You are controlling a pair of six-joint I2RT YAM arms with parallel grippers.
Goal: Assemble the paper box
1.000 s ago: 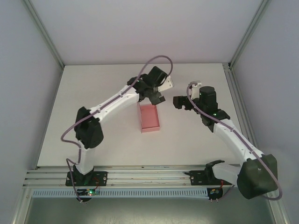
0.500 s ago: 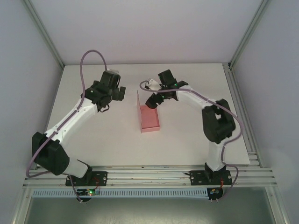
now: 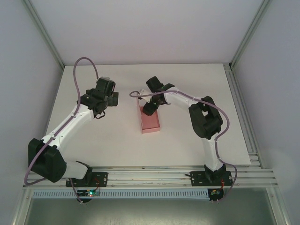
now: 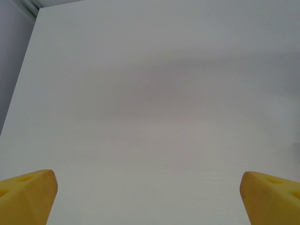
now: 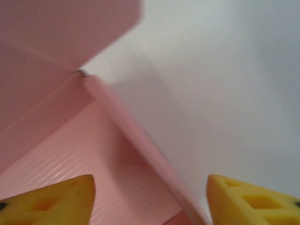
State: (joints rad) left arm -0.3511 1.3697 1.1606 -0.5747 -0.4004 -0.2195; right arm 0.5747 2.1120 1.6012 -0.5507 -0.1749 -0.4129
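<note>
The pink paper box (image 3: 150, 123) lies open in the middle of the tabletop (image 3: 197, 84), with a flap (image 5: 56, 28) standing up along its left long side. The right jaws are partly closed and straddle one side wall, with one yellow fingertip (image 5: 51, 199) inside the box. The left jaws are wide apart and hang over bare tabletop, well left of the box.

White matte worktop (image 3: 117, 140), pale grey enclosure walls (image 3: 140, 28) on three sides, slanting aluminium corner posts (image 3: 43, 33), slotted aluminium rails (image 3: 154, 175) along the near edge, soft even light, faint shadows.
</note>
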